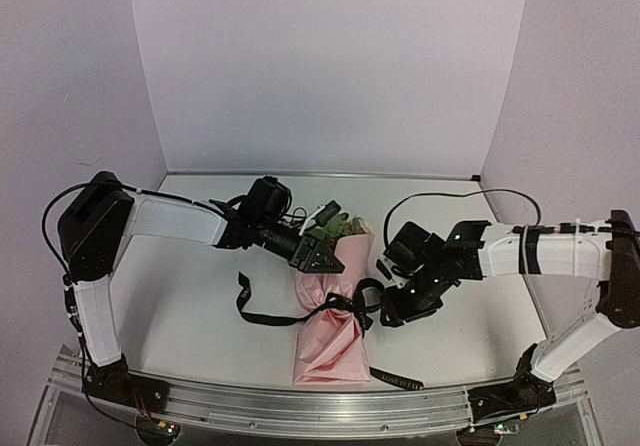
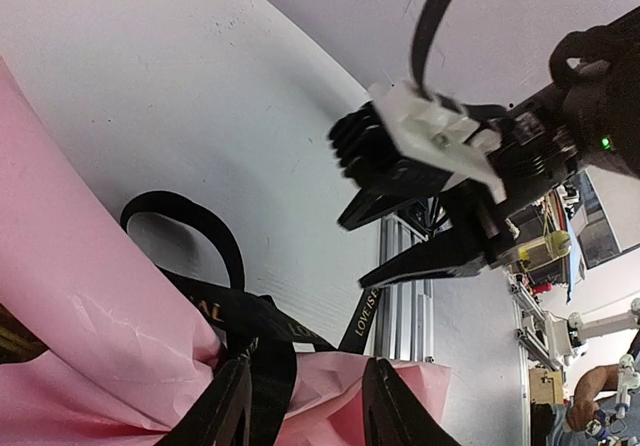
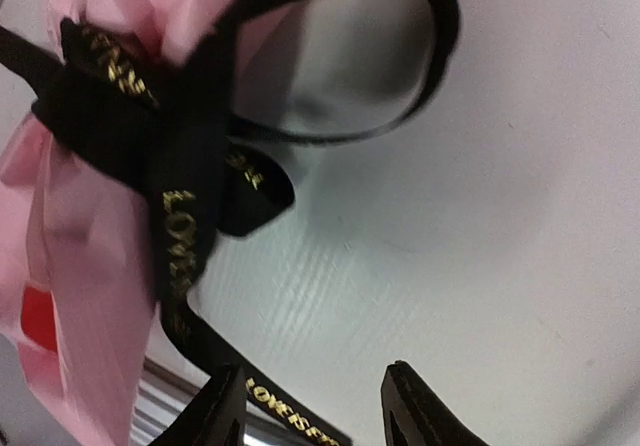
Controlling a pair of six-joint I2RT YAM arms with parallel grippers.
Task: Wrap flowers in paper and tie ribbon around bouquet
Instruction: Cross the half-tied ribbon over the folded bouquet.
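The bouquet lies in the middle of the table, a wrap of pink paper (image 1: 328, 351) drawn in at its waist, with its flared end toward me. The flowers (image 1: 338, 226) show at its far end. A black ribbon (image 1: 345, 304) with gold lettering is knotted round its middle, one tail trailing left and one lying near the front edge. My left gripper (image 1: 320, 257) is over the upper bouquet; its jaws (image 2: 310, 406) stand apart, straddling paper (image 2: 90, 306) and ribbon (image 2: 265, 341). My right gripper (image 1: 392, 311) hangs just right of the knot (image 3: 150, 136), open (image 3: 315, 411), with lettered ribbon showing between its fingers.
An aluminium rail (image 1: 300, 401) runs along the front edge, close to the bouquet's flared end. White walls close off the back and both sides. A ribbon loop (image 3: 440, 26) arches above the table beside the knot. The right gripper (image 2: 352, 254) shows in the left wrist view.
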